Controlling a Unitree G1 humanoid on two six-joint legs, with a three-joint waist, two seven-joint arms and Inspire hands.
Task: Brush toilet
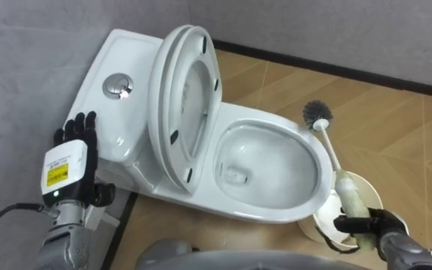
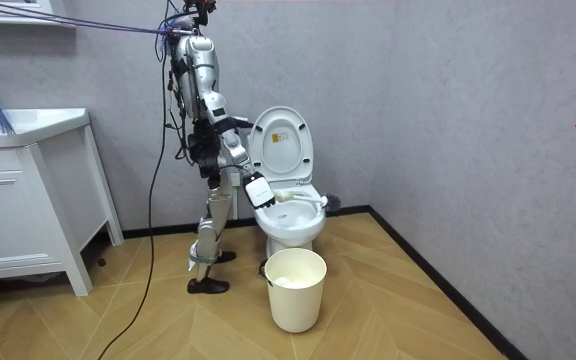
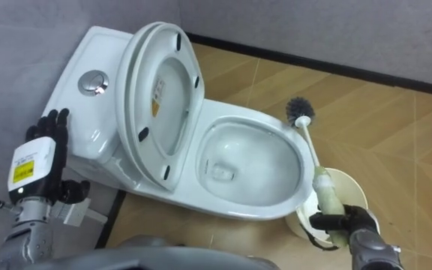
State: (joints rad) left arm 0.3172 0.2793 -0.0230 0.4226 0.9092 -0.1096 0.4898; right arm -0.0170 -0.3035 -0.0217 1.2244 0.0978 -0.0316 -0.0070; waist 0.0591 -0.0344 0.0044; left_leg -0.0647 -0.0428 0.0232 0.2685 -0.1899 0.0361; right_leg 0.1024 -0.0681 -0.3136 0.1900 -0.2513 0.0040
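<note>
I am gripping the brush point(image 1: 327, 142) by its handle in my right hand point(image 1: 360, 223), holding its bristles just outside the toilet point(image 1: 265, 120) bowl's right rim. My left hand point(image 1: 72, 154) is hanging open beside the tank's point(image 1: 130, 56) front corner.

I see a wooden floor point(image 1: 396, 112) of pale brown boards laid in a zigzag pattern, edged by a dark skirting strip point(image 1: 336, 67) where it meets the grey walls. A white toilet point(image 1: 261, 116) stands on it in the corner, its tank against the wall. A white bin point(image 2: 295, 295) stands on the boards just in front of the bowl. At the room view's left, a white cabinet point(image 2: 18, 220) rests on its legs, well apart from the toilet.
</note>
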